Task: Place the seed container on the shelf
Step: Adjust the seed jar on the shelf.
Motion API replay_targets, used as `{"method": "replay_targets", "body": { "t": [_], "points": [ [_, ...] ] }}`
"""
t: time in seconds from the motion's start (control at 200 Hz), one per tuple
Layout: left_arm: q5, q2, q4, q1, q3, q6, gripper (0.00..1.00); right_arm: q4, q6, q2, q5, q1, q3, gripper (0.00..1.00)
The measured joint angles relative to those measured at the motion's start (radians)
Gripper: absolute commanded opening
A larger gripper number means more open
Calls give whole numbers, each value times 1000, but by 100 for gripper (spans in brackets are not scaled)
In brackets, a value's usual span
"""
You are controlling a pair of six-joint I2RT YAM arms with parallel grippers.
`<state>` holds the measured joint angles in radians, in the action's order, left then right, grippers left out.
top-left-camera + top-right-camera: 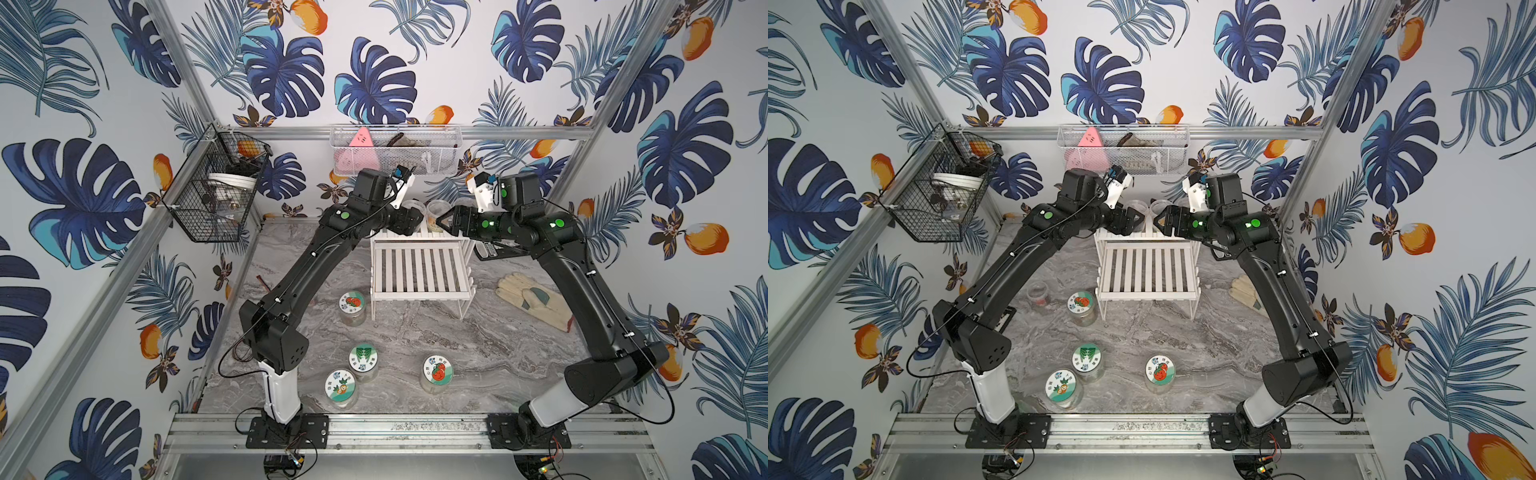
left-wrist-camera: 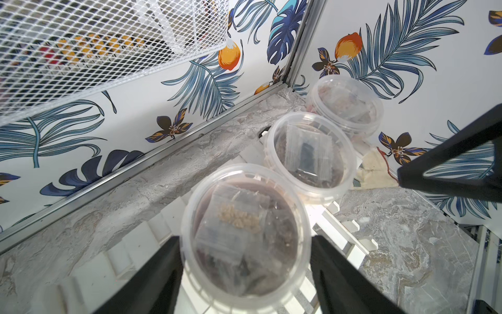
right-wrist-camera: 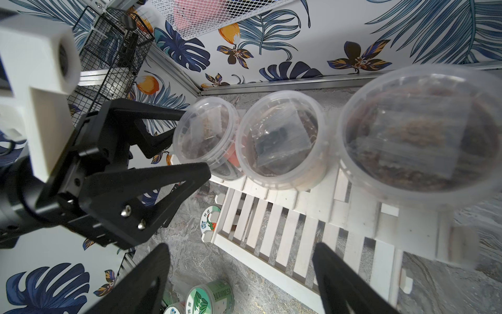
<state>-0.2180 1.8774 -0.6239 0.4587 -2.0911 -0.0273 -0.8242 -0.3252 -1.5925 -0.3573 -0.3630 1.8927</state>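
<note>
Three clear plastic tubs (image 2: pixel 311 157) stood on the shelf's (image 1: pixel 419 270) upper tier. The seed container (image 2: pixel 239 206), the end one, sat between the fingers (image 2: pixel 163 271) of the left hand (image 2: pixel 244 240). Whether they pinched it or stood just clear, I could not tell. The right hand (image 3: pixel 241 245) gaped empty. Light, thin-walled and slick, the container likely wanted a gentle hold below its rim. The arms (image 1: pixel 316 257) hid most of it in both top views.

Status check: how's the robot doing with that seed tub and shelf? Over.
Left tool straddles seed tub at top tier of white shelf; grip unclear. Right tool open, empty. Two more tubs alongside, nothing blocking.
</note>
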Motion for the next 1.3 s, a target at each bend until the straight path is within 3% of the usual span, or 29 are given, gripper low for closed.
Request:
{"method": "replay_targets", "body": {
  "t": [0.505, 0.806, 1.026, 1.176, 1.301],
  "points": [
    [9, -21, 55, 0, 66, 2, 78, 0, 0, 6, 0, 0, -1, 87],
    [19, -31, 39, 0, 74, 2, 93, 0, 1, 23, 1, 0, -11, 88],
    [7, -137, 41, 0, 136, -3, 98, 7, 6, 93, -6, 0, -71, 89],
    [4, -291, 54, -1, 306, -13, 96, 52, 16, 170, -94, -19, -200, 88],
    [34, -479, 58, -17, 542, -57, 94, 100, 23, 226, -116, -140, -336, 87]
  ]
}}
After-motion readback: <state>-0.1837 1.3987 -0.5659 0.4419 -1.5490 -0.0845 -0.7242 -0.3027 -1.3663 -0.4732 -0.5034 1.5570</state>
